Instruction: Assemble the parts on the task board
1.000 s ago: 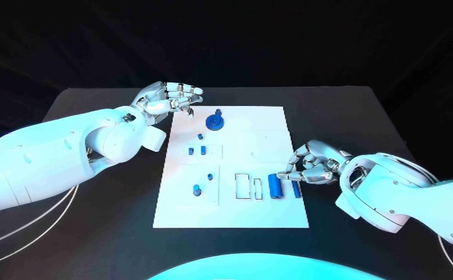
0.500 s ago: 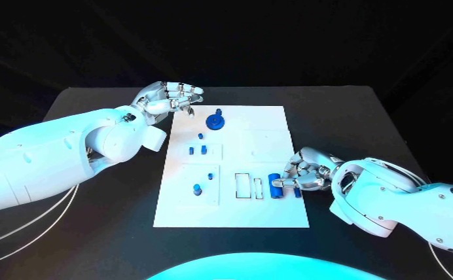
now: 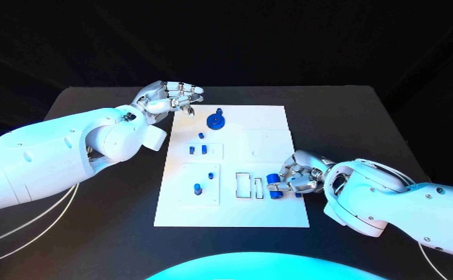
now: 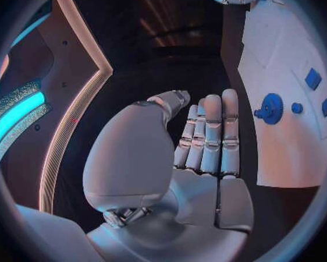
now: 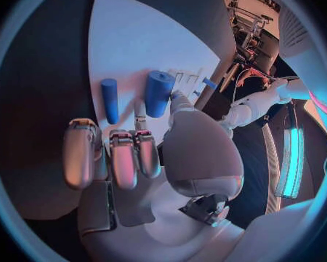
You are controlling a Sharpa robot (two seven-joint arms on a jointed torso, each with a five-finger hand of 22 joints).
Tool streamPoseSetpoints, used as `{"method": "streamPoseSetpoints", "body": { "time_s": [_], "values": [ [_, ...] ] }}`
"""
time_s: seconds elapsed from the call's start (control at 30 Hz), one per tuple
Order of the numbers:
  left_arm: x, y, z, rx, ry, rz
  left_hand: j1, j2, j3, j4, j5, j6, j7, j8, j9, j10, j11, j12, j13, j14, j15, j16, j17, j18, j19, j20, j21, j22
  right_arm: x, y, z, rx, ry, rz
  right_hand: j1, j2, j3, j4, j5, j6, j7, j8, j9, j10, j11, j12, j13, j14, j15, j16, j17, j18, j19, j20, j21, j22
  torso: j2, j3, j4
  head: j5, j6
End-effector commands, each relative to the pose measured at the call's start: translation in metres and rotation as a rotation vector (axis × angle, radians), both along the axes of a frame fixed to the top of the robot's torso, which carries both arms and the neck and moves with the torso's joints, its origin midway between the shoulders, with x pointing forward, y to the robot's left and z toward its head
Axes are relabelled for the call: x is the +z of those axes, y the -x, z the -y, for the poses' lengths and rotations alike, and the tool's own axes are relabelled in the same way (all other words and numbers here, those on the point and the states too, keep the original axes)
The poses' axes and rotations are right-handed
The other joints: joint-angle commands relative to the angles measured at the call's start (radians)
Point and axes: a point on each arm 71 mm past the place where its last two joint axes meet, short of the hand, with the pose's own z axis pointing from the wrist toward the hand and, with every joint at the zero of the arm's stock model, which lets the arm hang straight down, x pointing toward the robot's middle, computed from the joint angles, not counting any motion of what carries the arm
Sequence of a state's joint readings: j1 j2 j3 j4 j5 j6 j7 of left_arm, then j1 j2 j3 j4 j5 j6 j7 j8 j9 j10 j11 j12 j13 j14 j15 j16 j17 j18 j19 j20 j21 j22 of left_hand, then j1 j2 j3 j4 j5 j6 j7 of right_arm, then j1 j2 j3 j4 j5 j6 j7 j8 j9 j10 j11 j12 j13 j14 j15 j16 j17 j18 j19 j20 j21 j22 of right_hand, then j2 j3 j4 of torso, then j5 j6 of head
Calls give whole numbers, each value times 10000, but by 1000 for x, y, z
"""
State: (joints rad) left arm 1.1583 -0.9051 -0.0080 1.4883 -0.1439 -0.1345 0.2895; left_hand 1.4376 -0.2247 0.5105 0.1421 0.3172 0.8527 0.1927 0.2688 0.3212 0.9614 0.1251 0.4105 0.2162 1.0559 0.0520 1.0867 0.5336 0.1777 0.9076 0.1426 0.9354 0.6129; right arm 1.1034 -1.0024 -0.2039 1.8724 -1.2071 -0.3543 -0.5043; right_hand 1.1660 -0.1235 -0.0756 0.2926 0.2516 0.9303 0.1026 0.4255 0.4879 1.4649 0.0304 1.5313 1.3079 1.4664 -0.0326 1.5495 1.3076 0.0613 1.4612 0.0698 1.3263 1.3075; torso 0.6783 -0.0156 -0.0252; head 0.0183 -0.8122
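The white task board (image 3: 247, 137) lies mid-table. My right hand (image 3: 300, 175) sits at its near right edge, fingers curled in, holding nothing. Just beyond its fingers lie a thick blue cylinder (image 5: 158, 93) and a thin blue cylinder (image 5: 110, 101), side by side on the board. The thumb tip reaches the thick cylinder (image 3: 275, 186). My left hand (image 3: 171, 99) hovers off the board's far left corner with straight fingers (image 4: 210, 137) and holds nothing. A blue gear (image 3: 216, 121) stands on the board near it.
Several small blue pieces (image 3: 196, 150) stand along the board's left half, and two more (image 3: 198, 190) near its front left. Two outlined slots (image 3: 249, 186) sit left of the thick cylinder. Bare black table (image 3: 349, 123) surrounds the board.
My right hand has slid nearer and leftward onto the board's edge, closing in over the two cylinders. The left hand has stayed still.
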Motion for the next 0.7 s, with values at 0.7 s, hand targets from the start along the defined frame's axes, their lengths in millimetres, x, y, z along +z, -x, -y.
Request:
{"method": "streamPoseSetpoints", "body": {
  "time_s": [0.7],
  "values": [
    [0,-1,2,-124,134,14,-32,32,-61,26,11,-71,8,21,-9,-83,23,47,-12,-62,1,-48,-16,65,-32,37,-39,-12,7,3,-3,-1124,-1289,-475,1988,675,315,-82,55,536,-277,259,-197,747,-287,47,2162,903,-275,34,1935,-143,302,-196,128,1830,-4,3,-10,7,57]
  ]
}}
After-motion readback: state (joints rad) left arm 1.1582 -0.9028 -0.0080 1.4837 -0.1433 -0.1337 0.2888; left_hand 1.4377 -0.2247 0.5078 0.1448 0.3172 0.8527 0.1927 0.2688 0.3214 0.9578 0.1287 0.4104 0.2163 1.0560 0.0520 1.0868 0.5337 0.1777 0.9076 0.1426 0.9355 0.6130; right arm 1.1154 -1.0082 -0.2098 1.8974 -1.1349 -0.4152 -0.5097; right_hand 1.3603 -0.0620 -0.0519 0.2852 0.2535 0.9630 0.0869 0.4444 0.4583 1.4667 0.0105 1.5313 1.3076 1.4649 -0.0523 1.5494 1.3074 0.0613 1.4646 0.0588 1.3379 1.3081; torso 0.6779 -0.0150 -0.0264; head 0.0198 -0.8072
